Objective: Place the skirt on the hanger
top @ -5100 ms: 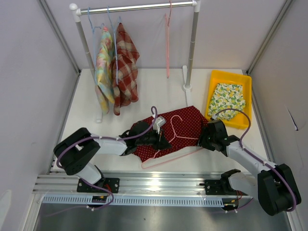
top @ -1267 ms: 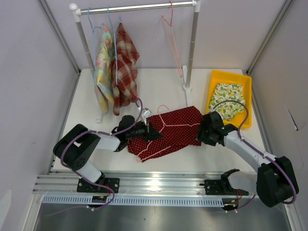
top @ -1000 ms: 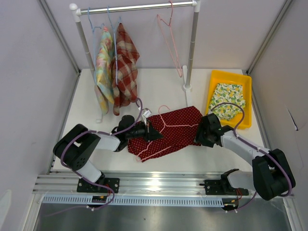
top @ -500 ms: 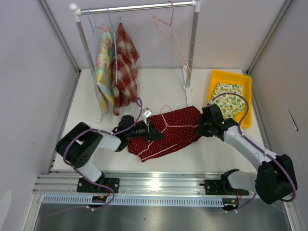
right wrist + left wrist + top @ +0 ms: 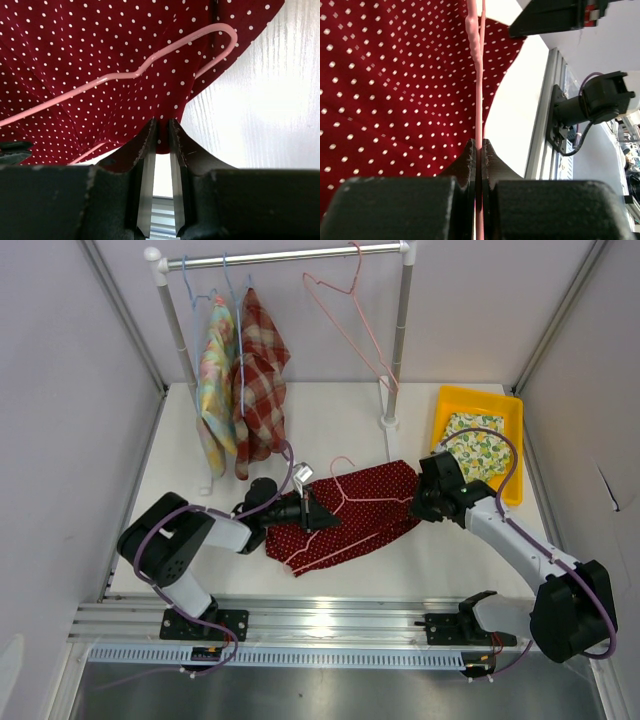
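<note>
The red white-dotted skirt lies on the table with a pink wire hanger partly under its cloth and the hook sticking out at the far side. My left gripper is at the skirt's left part, shut on the hanger wire, with the skirt spread beyond it. At the skirt's right edge, my right gripper is closing on a fold of the skirt's hem. The right wrist view shows the hanger lying across the skirt.
A clothes rail at the back carries a floral garment and a checked one on blue hangers, plus a bare pink hanger swung sideways. The rail's right post stands just behind the skirt. A yellow tray holds a lemon-print cloth.
My right gripper has begun closing on the skirt's right edge and shifted slightly away from me. The bare pink hanger on the rail has swung further left. The left gripper kept its hold.
</note>
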{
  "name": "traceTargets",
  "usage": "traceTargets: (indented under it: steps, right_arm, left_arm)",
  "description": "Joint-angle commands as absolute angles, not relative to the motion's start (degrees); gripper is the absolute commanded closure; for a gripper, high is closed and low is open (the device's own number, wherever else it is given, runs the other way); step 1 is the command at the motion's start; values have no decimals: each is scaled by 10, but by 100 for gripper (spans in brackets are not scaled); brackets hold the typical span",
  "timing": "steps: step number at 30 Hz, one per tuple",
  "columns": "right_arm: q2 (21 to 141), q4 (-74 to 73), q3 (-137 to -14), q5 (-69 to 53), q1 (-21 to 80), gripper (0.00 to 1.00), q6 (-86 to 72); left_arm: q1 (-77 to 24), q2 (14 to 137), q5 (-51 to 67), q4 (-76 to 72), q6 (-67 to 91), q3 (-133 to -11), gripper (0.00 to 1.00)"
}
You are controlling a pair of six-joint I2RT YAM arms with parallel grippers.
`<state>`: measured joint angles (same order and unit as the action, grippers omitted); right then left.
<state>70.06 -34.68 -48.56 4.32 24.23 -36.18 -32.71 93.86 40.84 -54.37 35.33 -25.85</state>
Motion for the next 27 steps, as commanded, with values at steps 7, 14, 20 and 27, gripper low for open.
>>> traceTargets:
  steps: [7,14,20,27]
  right_arm:
    - [704,-359,-527,52,236,81,-350]
    - [706,-367,-547,49,224,89,-345]
    - [704,-382,-581,21,197,90,-333]
    - [718,-390,-604,-5,165,90,-320]
  left_arm:
    - [-321,916,367,-446,303,-288,100]
    - [-322,871,307,-353,258,-295,100]
    - [-322,860,283,-352,233,-294,100]
    - [-323,866,299,-372,206,-282,100]
